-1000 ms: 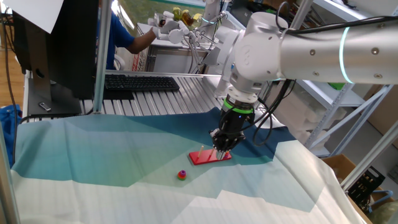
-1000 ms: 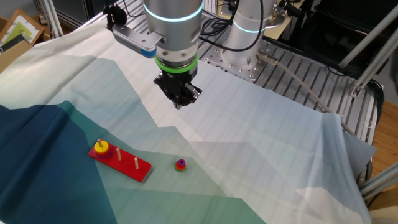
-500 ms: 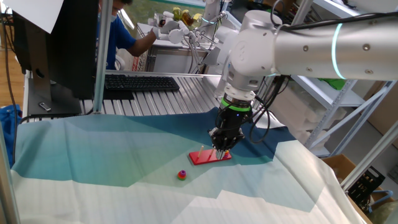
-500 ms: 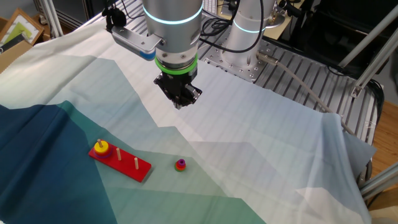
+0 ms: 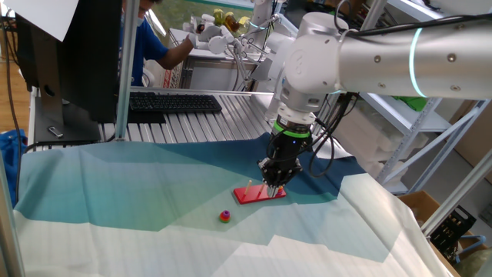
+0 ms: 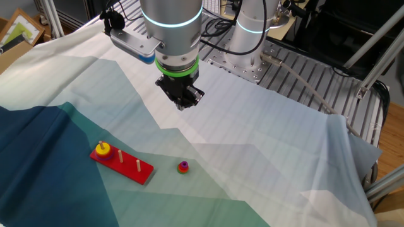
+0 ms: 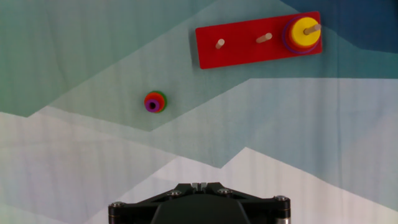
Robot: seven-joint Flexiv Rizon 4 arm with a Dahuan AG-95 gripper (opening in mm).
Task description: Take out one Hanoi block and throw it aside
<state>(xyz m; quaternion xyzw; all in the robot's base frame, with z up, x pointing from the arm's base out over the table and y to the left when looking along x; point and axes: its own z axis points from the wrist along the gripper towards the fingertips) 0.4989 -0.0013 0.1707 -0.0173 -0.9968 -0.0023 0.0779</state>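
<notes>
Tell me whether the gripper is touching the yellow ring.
Apart. The other fixed view shows the gripper high above the cloth, with the yellow ring far below-left on its peg; the hand view also shows the ring at a distance.

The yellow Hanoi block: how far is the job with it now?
Nothing looks done: the yellow Hanoi block sits on the end peg of the red base. The hand hangs high above the cloth, holding nothing visible. Descending, gripping, lifting off and throwing aside remain.
</notes>
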